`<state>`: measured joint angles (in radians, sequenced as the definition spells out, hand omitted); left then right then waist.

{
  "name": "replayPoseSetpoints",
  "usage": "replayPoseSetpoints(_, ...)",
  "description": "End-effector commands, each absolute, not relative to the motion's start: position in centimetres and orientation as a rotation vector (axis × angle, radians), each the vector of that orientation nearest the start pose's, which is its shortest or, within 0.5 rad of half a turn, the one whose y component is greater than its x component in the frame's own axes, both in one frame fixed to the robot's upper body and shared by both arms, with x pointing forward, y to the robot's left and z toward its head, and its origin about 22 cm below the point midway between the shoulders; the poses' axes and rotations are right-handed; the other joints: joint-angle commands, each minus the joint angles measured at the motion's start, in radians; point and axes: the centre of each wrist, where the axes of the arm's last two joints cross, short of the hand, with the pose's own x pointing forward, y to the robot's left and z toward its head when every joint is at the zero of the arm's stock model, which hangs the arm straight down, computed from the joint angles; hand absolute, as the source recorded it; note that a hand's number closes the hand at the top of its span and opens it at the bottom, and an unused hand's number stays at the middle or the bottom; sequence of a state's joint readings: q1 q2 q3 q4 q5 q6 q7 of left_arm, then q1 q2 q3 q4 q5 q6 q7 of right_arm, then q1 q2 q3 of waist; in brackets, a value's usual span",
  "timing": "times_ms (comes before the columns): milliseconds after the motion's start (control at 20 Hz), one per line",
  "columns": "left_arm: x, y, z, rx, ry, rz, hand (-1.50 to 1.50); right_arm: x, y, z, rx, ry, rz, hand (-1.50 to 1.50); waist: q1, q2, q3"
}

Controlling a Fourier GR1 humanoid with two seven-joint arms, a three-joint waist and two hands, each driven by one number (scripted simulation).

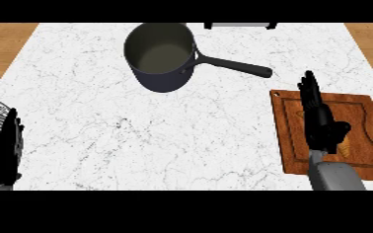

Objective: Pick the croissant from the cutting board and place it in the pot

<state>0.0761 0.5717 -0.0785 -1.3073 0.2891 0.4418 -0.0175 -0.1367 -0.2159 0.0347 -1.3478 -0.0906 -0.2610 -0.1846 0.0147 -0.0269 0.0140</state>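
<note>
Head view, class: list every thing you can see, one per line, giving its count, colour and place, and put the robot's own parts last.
Counter: one, white marble, fills most of the view.
Pot: one, dark with a long black handle pointing right, far centre of the counter, nothing visible inside.
Cutting board: one, reddish-brown wood, right edge of the counter.
Croissant: one, golden, on the cutting board, mostly hidden by the right hand.
Right hand: one, black, fingers straight, over the cutting board.
Left hand: one, black, resting open at the left edge.
</note>
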Motion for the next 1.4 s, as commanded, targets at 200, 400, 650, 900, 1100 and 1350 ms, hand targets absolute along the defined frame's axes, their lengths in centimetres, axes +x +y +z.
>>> replayPoseSetpoints(200,22.4,36.3,3.0,0.581,-1.376,-0.068,0.00,26.4,-39.2,4.1,-0.344,-1.453,0.323,1.50,-0.041,0.026,-0.015)
replayPoseSetpoints(400,21.5,35.4,1.8,0.483,-1.344,-0.120,0.00,26.6,-42.5,9.4,-0.850,-1.775,0.717,-1.50,-0.050,0.021,-0.013)
replayPoseSetpoints(650,22.8,33.4,2.3,0.450,-1.383,-0.116,0.00,22.0,-48.7,7.3,-0.764,-1.940,0.734,-1.50,-0.036,0.028,-0.010)
replayPoseSetpoints(900,23.8,31.6,1.4,0.445,-1.376,-0.133,0.00,23.0,-49.8,11.3,-0.740,-1.764,0.906,-1.50,-0.018,0.028,-0.014)
replayPoseSetpoints(1100,24.1,34.0,3.6,0.456,-1.387,-0.125,0.00,24.0,-46.6,13.8,-0.745,-1.635,1.024,-1.50,-0.016,0.026,-0.015)
replayPoseSetpoints(1350,23.3,31.9,2.1,0.421,-1.389,-0.151,0.00,25.1,-42.0,15.3,-0.720,-1.462,1.193,-1.50,-0.007,0.024,-0.016)
